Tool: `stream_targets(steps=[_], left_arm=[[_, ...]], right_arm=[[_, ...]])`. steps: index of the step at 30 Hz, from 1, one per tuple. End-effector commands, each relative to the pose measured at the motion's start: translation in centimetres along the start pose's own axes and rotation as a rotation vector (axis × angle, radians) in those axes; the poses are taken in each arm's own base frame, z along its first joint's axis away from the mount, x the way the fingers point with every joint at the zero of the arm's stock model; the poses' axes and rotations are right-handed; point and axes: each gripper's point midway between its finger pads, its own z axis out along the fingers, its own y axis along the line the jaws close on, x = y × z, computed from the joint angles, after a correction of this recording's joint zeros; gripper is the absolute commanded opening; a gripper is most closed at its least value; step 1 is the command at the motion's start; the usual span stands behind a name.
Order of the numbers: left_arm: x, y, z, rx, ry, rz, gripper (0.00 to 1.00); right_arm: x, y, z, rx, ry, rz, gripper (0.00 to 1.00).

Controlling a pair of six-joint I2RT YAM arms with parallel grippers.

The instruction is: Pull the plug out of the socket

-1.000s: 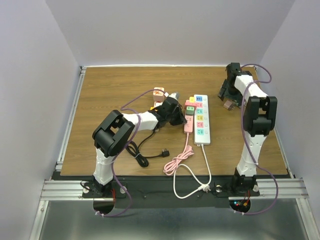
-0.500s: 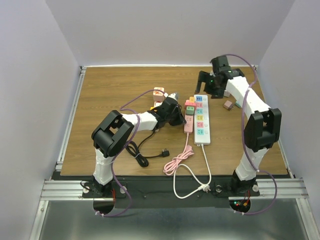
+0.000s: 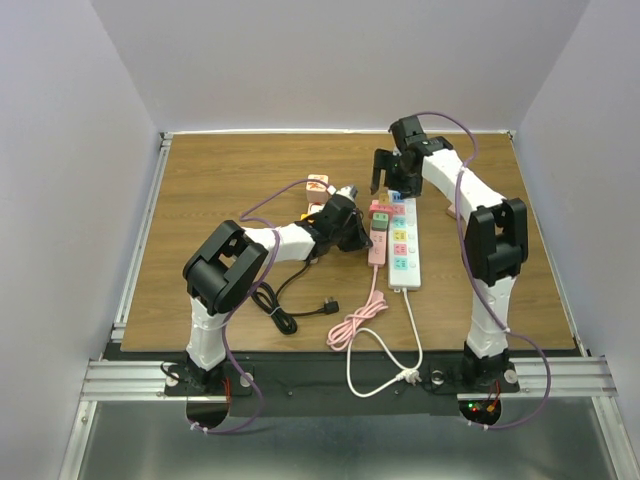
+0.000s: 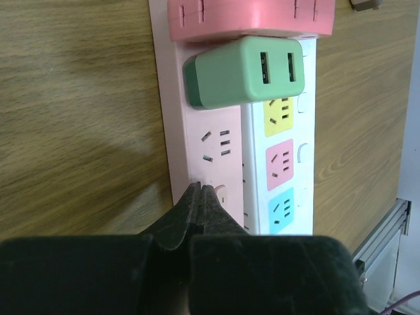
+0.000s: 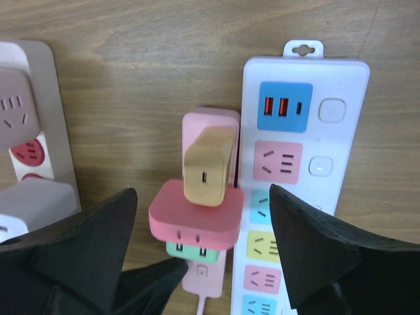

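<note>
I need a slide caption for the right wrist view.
Open right gripper above the yellow plug on the pink power strip.

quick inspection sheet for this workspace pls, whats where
surface: wooden table, nothing spilled
job's things: pink strip holds a yellow plug, pink plug and green plug, all plugged in
clutter: white strip lies alongside the pink strip; third strip further left
grippers: left gripper shut, tips at the pink strip; right gripper open above the plugs, holding nothing
cables: pink cable coiled, white cable looped, black cable lying unplugged
surroundings: plain walls, metal rail at the near edge
</note>
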Motion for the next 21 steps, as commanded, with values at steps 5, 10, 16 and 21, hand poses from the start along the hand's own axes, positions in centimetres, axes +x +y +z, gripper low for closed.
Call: stream_targets(steps=[5,10,16,21], left_arm=[[0.3,0.7,-0.7,-0.032,0.019,-0.001,0.00],[-0.1,0.3,-0.3,-0.024,0.017,-0.007,0.00],[-1.3,-1.2,-0.1,0.005,-0.003,-0.009,0.00],[-2.6,-3.5,-0.3,0.082,-0.032,-0.021,0.00]], right_arm=[[0.1,1.3,2.8,0.021,0.005,-0.035,0.65],[2.0,1.6,4.7,0.058,0.048,-0.055,0.54],[2.7,1.5,5.6,0.076,0.071,-0.046,0.01],[2.9,2.5,5.2,0.033,0.082,-0.064,0.00]])
